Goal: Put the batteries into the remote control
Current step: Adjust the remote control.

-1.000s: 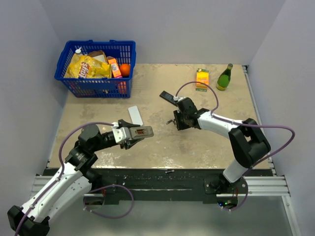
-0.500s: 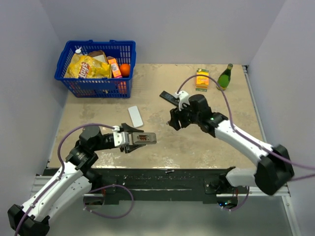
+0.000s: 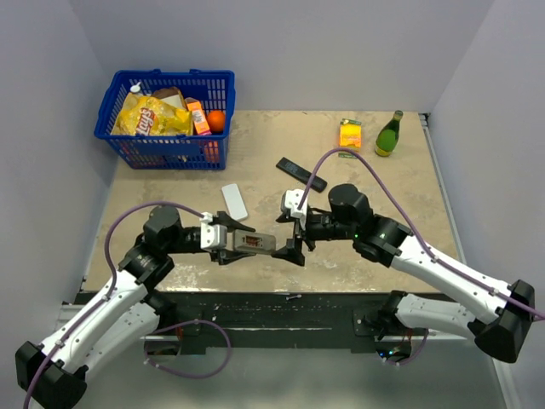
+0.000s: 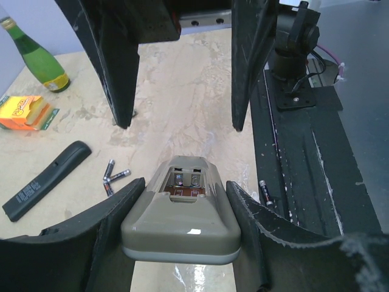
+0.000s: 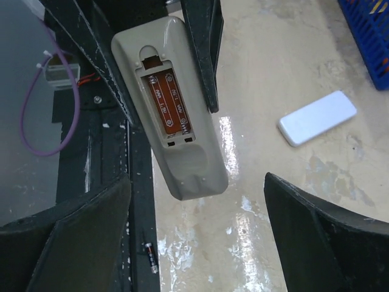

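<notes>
Top external shows you mid-load: your left hand [image 3: 241, 243] is clamped on the remote [image 3: 258, 245], held off the bench [image 3: 264, 136] with its open back up, while your right hand [image 3: 289, 237] stands wide apart and empty at the remote's free end. Left wrist puts the batteries [image 4: 115, 177] on the bench well beyond the remote, with a lone battery [image 4: 263, 190] nearer on the rail [image 4: 316, 170]. Right wrist shows the bay [image 5: 165, 100] looking empty, so I judge the next move is to send the right hand to a battery, pinch it across its middle and bring it back lined up with a slot.
</notes>
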